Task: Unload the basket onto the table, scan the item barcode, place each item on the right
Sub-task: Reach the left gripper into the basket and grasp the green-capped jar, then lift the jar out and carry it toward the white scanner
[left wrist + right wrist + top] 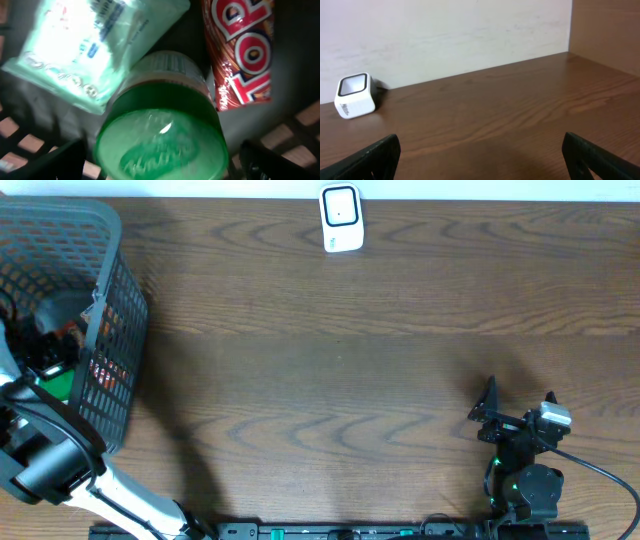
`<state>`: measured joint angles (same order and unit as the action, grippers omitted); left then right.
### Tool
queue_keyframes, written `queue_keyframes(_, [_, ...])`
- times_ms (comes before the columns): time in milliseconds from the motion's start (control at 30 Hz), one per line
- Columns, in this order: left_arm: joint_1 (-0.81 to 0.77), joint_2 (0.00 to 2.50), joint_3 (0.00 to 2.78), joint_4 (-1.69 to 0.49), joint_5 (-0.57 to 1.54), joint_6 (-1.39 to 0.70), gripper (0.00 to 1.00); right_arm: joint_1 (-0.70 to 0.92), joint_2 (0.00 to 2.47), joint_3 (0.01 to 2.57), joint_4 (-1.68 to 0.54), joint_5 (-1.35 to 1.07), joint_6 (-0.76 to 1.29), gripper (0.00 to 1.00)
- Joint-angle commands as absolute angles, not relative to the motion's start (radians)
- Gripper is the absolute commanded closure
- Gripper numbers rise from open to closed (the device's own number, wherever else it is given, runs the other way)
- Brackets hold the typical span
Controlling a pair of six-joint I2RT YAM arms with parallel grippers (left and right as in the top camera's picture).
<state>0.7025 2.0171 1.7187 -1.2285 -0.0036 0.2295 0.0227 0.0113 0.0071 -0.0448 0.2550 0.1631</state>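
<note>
Just ahead of left hand (167, 162), green-lidded jar (159, 131).

A basket (112, 330) stands on the bench (350, 380). In the basket lie a jar (160, 135), a packet (85, 45) and a bar (242, 50). The jar is nearest the basket's wall. The packet and bar lie farther in, left and right in the wrist view. The left arm (60, 465) reaches into the basket from its near side. The scanner (341, 218) stands well right of the basket, at the bench's far edge. The right arm (520, 470) is farther right still and nearer.
</note>
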Motion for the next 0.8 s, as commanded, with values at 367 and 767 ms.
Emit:
queue_keyframes(367, [0.700, 2.024, 1.535, -1.068, -0.020, 0.258, 0.14, 0.020, 0.009, 0.006, -0.049, 0.257, 0.148, 0.01])
queue_keyframes(767, [0.700, 1.971, 1.585, -1.093, -0.065, 0.224, 0.34, 0.020, 0.009, 0.006, -0.049, 0.257, 0.148, 0.01])
